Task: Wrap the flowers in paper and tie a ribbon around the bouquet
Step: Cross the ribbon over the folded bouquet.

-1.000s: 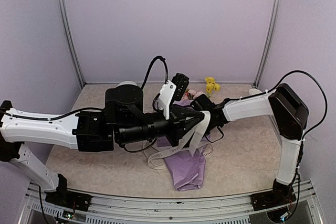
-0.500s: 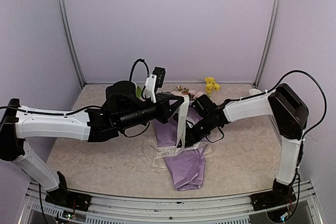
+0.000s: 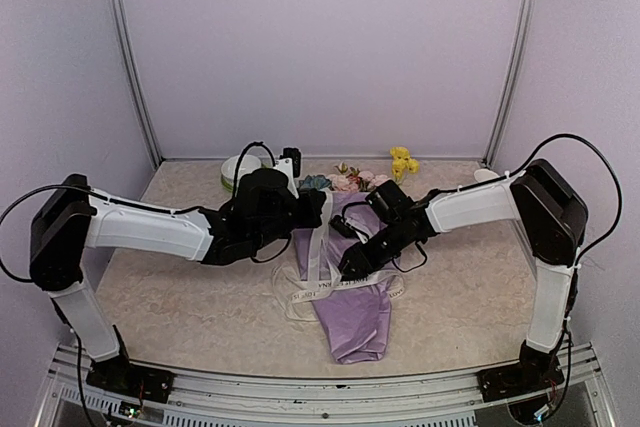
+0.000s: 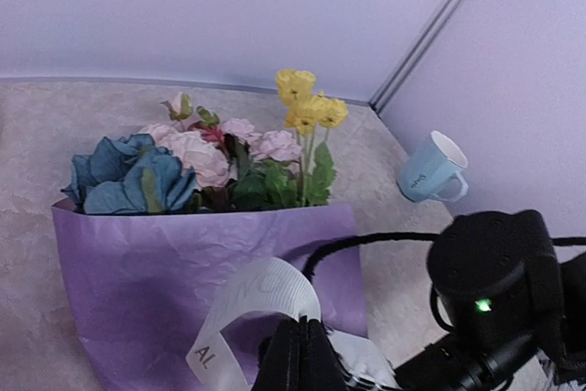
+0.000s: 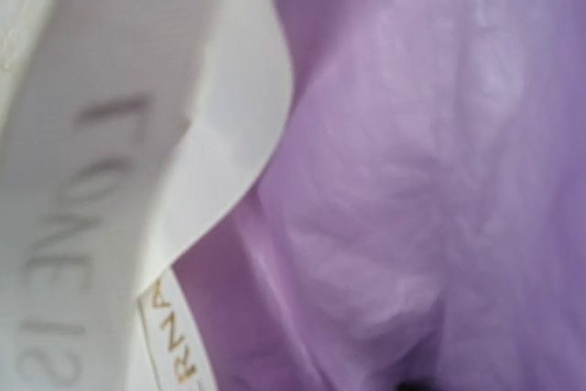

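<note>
Top external view: the bouquet [image 3: 355, 322] lies flat, with the flowers [image 3: 345, 182] showing at its wide far end. My left gripper [image 3: 322, 219] hangs well above the bouquet's left edge. Its fingers are pressed together on the ribbon [image 3: 320, 262], which runs up to it from loops lying across the bouquet's middle. My right gripper [image 3: 350, 269] sits low against the bouquet's middle, beside that strand. I cannot tell whether it is spread or pinching.

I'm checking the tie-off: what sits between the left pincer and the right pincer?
The top view shows the ribbon hanging from the left pincer, with the lilac paper under it, before the right pincer.
</note>
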Controlling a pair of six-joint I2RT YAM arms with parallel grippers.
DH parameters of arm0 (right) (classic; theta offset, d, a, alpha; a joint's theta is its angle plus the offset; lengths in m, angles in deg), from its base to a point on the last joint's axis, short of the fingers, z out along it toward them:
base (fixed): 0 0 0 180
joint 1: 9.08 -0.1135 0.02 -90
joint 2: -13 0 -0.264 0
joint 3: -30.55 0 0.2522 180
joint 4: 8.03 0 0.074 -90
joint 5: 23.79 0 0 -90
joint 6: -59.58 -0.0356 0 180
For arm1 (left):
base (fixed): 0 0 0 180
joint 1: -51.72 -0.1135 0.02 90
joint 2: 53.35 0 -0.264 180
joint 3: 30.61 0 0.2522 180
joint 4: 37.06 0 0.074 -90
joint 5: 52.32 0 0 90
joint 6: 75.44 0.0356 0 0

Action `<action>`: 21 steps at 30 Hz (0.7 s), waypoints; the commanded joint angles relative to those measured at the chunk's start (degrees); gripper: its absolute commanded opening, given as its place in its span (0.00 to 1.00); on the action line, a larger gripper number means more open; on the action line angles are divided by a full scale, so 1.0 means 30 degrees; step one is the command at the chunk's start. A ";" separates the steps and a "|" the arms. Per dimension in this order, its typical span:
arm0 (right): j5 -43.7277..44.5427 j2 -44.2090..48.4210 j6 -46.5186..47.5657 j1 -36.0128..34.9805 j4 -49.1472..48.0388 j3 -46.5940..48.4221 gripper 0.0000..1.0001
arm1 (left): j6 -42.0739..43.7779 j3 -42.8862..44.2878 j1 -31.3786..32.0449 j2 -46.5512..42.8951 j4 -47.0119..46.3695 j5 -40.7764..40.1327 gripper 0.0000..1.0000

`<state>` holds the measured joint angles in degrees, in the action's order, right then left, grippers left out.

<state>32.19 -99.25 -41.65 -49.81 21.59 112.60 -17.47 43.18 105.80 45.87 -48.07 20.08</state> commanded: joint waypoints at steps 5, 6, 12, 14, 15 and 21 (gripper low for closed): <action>0.0730 -0.0663 -0.0283 0.0100 0.1306 -0.0740 0.47 | 0.1607 0.5931 -0.0802 0.4211 0.5749 0.0893 0.07; 0.0716 -0.0666 -0.0321 0.0100 0.1328 -0.0734 0.47 | 0.1963 0.7113 -0.0816 0.5048 0.7212 0.1002 0.18; 0.0793 -0.0431 -0.0440 0.0130 0.1374 -0.0753 0.46 | 0.1498 1.2376 -0.1740 0.7562 1.4900 -0.2500 0.82; 0.0764 -0.0344 -0.0497 0.0130 0.1314 -0.0793 0.46 | 0.1457 1.2146 -0.2246 0.6957 1.4972 -0.2669 0.96; 0.0764 -0.0333 -0.0528 0.0155 0.1281 -0.0817 0.46 | 0.1519 1.1973 -0.2487 0.6596 1.4832 -0.2695 0.98; 0.0677 -0.0432 -0.0793 0.0187 0.1111 -0.0794 0.46 | 0.3303 1.2127 -0.3137 0.5231 1.5013 -0.3934 0.99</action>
<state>32.14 -99.16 -42.67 -49.76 21.13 112.34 -11.90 78.11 97.35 65.89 -6.50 13.06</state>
